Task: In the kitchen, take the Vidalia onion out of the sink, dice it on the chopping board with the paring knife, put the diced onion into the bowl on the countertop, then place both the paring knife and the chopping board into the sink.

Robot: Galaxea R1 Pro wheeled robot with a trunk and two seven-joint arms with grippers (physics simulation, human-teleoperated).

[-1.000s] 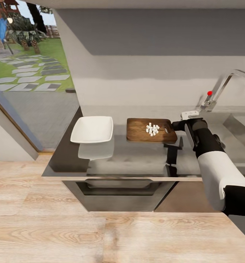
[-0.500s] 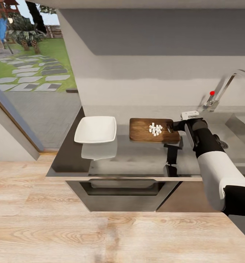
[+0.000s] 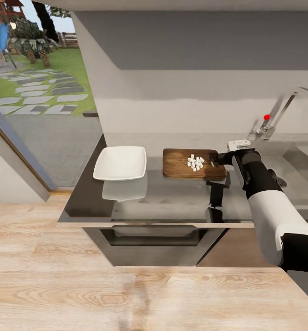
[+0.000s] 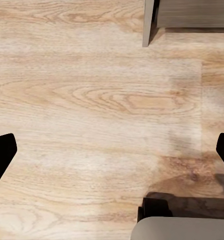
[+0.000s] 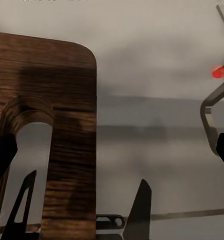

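Several small white onion pieces (image 3: pixel 195 162) sit heaped on the chopping board (image 3: pixel 179 165), which lies flat on the countertop (image 3: pixel 172 197) just beside the white bowl (image 3: pixel 120 162). The right gripper (image 3: pixel 214 159) reaches in at the board's slotted handle end, fingers spread either side of it, not visibly clamped. Behind the arm, the curved tap (image 3: pixel 282 110) with its red knob (image 3: pixel 266 117) stands by the sink (image 3: pixel 305 158). The left gripper (image 4: pixel 112 150) hangs over the wooden floor (image 4: pixel 91 100), fingers wide apart.
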